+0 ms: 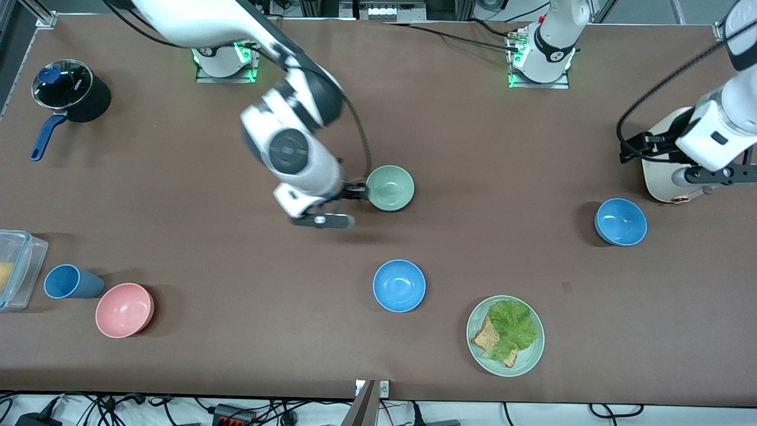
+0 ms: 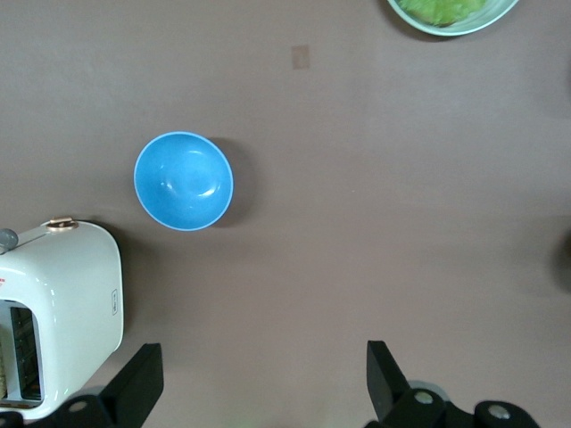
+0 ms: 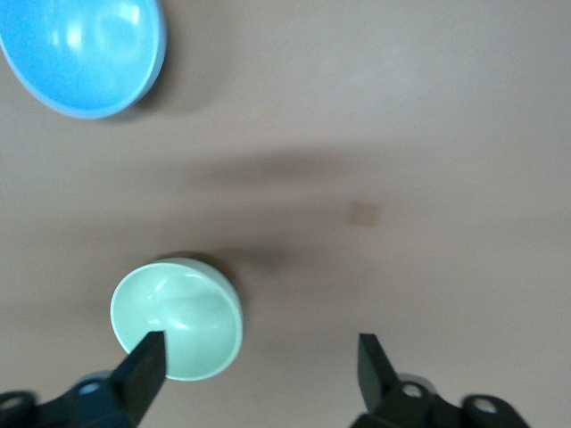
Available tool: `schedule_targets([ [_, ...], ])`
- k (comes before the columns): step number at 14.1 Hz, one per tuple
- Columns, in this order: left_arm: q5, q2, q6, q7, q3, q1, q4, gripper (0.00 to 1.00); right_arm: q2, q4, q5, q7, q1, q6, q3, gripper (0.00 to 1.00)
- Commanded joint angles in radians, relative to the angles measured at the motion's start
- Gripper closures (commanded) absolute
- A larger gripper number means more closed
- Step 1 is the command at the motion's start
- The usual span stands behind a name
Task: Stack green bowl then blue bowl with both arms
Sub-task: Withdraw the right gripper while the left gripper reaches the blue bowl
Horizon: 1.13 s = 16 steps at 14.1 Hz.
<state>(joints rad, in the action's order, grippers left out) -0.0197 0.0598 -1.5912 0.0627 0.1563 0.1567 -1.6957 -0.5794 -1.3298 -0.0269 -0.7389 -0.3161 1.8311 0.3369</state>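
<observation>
The green bowl [image 1: 390, 187] sits upright mid-table. My right gripper [image 1: 356, 192] is well above its rim on the right arm's side, open and empty. In the right wrist view the gripper [image 3: 259, 343] has one finger over the edge of the green bowl [image 3: 177, 318]. One blue bowl [image 1: 399, 286] sits nearer the front camera than the green bowl, and also shows in the right wrist view [image 3: 80, 53]. A second blue bowl [image 1: 620, 222] sits toward the left arm's end and shows in the left wrist view [image 2: 183, 181]. My left gripper [image 1: 637, 148] hangs open and empty beside the toaster, also seen in its own wrist view [image 2: 265, 352].
A white toaster [image 1: 662, 177] stands at the left arm's end. A pale green plate [image 1: 532, 349] with lettuce and toast lies near the front edge. A pink bowl [image 1: 124, 309], a blue cup [image 1: 70, 281], a clear container [image 1: 18, 269] and a black pot [image 1: 71, 92] are at the right arm's end.
</observation>
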Motion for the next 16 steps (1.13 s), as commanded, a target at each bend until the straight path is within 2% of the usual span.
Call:
schedule_targets([
  [1, 0.003, 0.121, 0.007, -0.023, 0.005, 0.012, 0.059, 0.00, 0.061, 0.046, -0.025, -0.014, 0.064, -0.091, -0.006, 0.00],
  [6, -0.002, 0.262, -0.076, -0.104, 0.003, 0.102, 0.071, 0.00, 0.136, 0.052, -0.034, 0.108, 0.233, -0.135, -0.004, 0.00],
  [9, -0.034, 0.343, -0.226, -0.257, 0.003, 0.165, 0.050, 0.00, 0.145, 0.055, -0.039, 0.206, 0.294, -0.174, -0.009, 0.00],
  [10, -0.034, 0.369, -0.263, -0.306, 0.003, 0.184, 0.050, 0.00, 0.173, 0.052, -0.039, 0.254, 0.308, -0.182, -0.027, 0.00],
  [13, -0.036, 0.439, -0.354, -0.397, 0.003, 0.227, 0.050, 0.00, 0.223, 0.047, -0.028, 0.441, 0.307, -0.178, -0.159, 0.00],
  [16, -0.037, 0.494, -0.427, -0.487, 0.003, 0.262, 0.050, 0.00, 0.253, 0.021, -0.028, 0.545, 0.311, -0.184, -0.249, 0.00],
])
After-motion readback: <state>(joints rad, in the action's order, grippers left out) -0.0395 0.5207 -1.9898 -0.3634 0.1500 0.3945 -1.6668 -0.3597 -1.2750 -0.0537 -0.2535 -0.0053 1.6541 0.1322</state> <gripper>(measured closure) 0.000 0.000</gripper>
